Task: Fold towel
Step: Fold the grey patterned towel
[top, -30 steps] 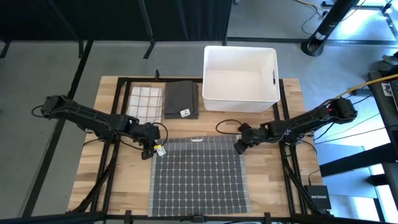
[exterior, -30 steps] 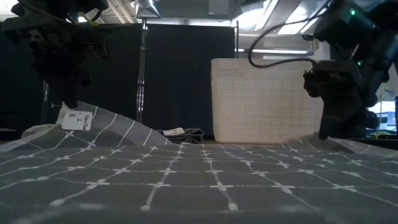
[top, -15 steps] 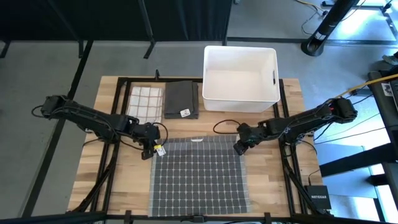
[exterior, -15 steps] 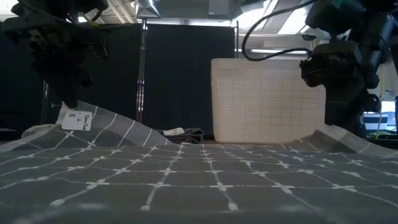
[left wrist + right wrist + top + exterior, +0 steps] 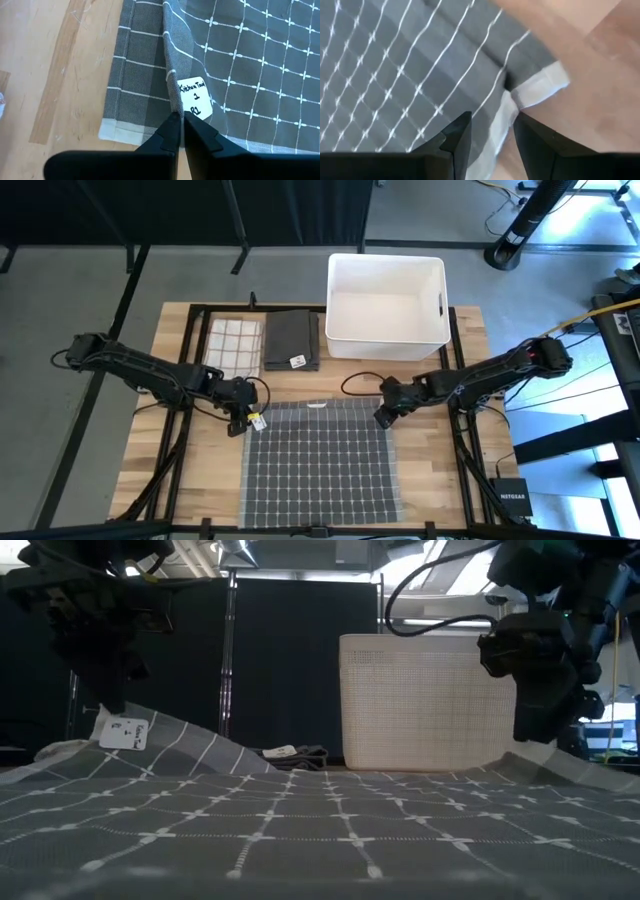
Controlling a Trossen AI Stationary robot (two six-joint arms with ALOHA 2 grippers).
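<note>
A grey towel [image 5: 320,465] with a white grid lies spread on the wooden table, reaching its near edge. My left gripper [image 5: 180,117] is shut on the towel at its far left corner [image 5: 245,420], beside a white label [image 5: 196,97]. My right gripper [image 5: 492,132] is open just above the far right corner [image 5: 385,417]. Its fingers stand on either side of the white hem [image 5: 502,120]. In the low view the towel rises toward each gripper [image 5: 150,725] [image 5: 520,755]. My left gripper pinches a raised fold [image 5: 172,100] of the towel between its two fingers, next to the label near the far left corner. The fingers come slanting down from the table's left. The fold stands up like a tent while the rest lies flat. My right gripper: I cannot tell whether its fingers touch the hem.
A white bin [image 5: 386,305] stands at the far edge, right of centre. A dark folded cloth [image 5: 291,340] and a white checked folded towel [image 5: 233,345] lie left of it. Bare wood [image 5: 440,470] shows to the right of the spread towel.
My right gripper has risen a little over the towel's far right corner and tipped slightly, with its fingers still apart. In the low view the towel's edge beneath it now stands in a small ridge.
</note>
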